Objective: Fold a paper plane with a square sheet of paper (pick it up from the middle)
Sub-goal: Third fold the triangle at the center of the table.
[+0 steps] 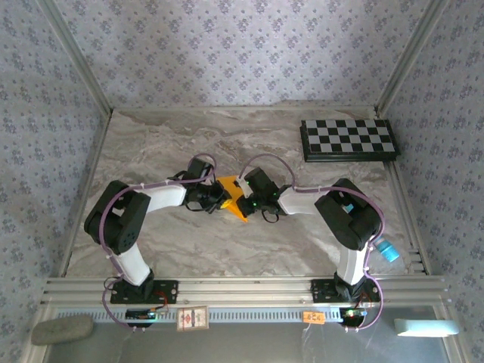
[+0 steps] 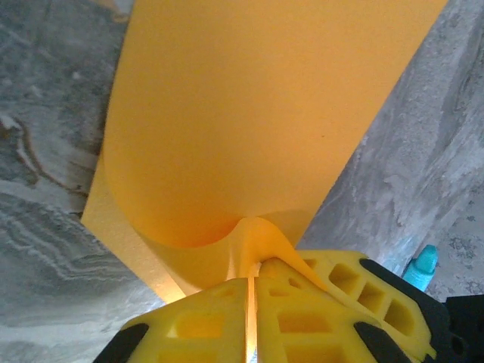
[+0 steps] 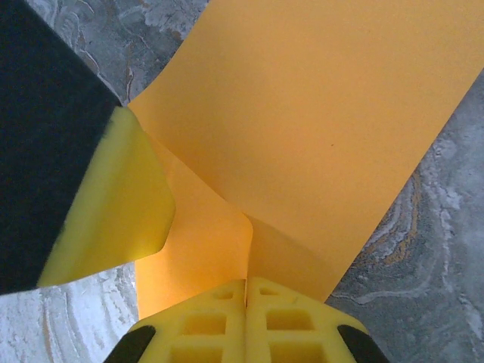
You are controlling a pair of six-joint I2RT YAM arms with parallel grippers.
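Item 1, lower edge of the top view: two arm bases (image 1: 140, 291) bolted to the near rail, forearms angled inward over the marbled table (image 1: 151, 144).

Item 2, centre of frame: left gripper (image 1: 214, 195) and right gripper (image 1: 246, 198), tips facing each other and near together. Left wrist view: left gripper (image 2: 252, 291) with fingers nearly closed around a ridge of paper. Right wrist view: right gripper (image 3: 246, 291) closed flat on a paper edge, with one of the left gripper's fingers (image 3: 113, 204) at frame left.

Item 3, between the two grippers: square sheet of paper (image 1: 236, 210), orange-yellow, matte. It curls up and away from each gripper (image 2: 249, 113) in a soft arch, with one crease line showing (image 3: 318, 113).

Handling, as judged: very light, limp, easily creased or torn; slips little in a firm pinch. Best taken at an edge or along a raised fold, not flat on the table.

Item 4, upper right: checkerboard (image 1: 349, 139), well apart from the work.
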